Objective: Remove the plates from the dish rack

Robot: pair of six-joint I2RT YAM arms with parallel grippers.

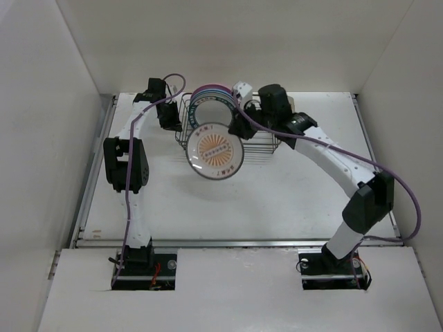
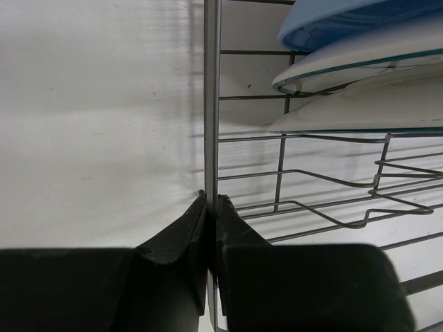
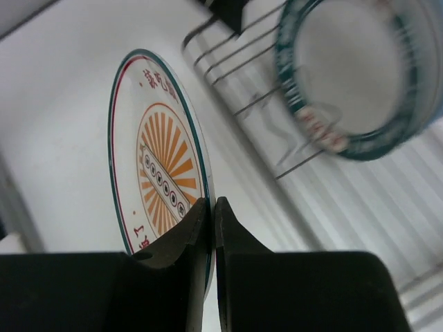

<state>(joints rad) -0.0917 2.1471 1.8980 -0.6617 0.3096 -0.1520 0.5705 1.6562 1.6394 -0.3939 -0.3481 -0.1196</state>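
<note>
- Leftmost, the left gripper [image 1: 168, 119] sits at the rack's [image 1: 266, 149] 9 o'clock end. In the left wrist view its fingertips [image 2: 212, 200] are pinched almost together on an upright wire of the rack [image 2: 212, 104].
- Past that wire, the left wrist view shows three plates standing on edge at 1 to 2 o'clock. The blue plate [image 2: 346, 17] is farthest, with two white ones nearer.
- From above, the rack stands at the table's [image 1: 291, 200] 12 o'clock side. The dark-rim plate [image 1: 214, 109] is upright in it, facing the arms.
- Behind it, at its 12 o'clock, the edges of the blue plate and the pink plate [image 1: 210, 87] show as thin arcs.
- Held out at the rack's 7 o'clock corner is the sunburst plate [image 1: 214, 151], its face tipped up toward the top camera. I cannot tell whether its lower edge touches the table.
- Gripping that plate's rim at roughly 1 o'clock is the right gripper [image 1: 239, 128]. In the right wrist view its fingers [image 3: 212, 204] are clamped narrow on the edge of the sunburst plate [image 3: 159, 173].
- At 2 o'clock in the right wrist view, the dark-rim plate [image 3: 360, 69] stands blurred among the rack wires.
- Further right from above, a cream cup [image 1: 242, 90] sits at the rack's 1 o'clock corner, just beside the right arm's wrist.
</note>
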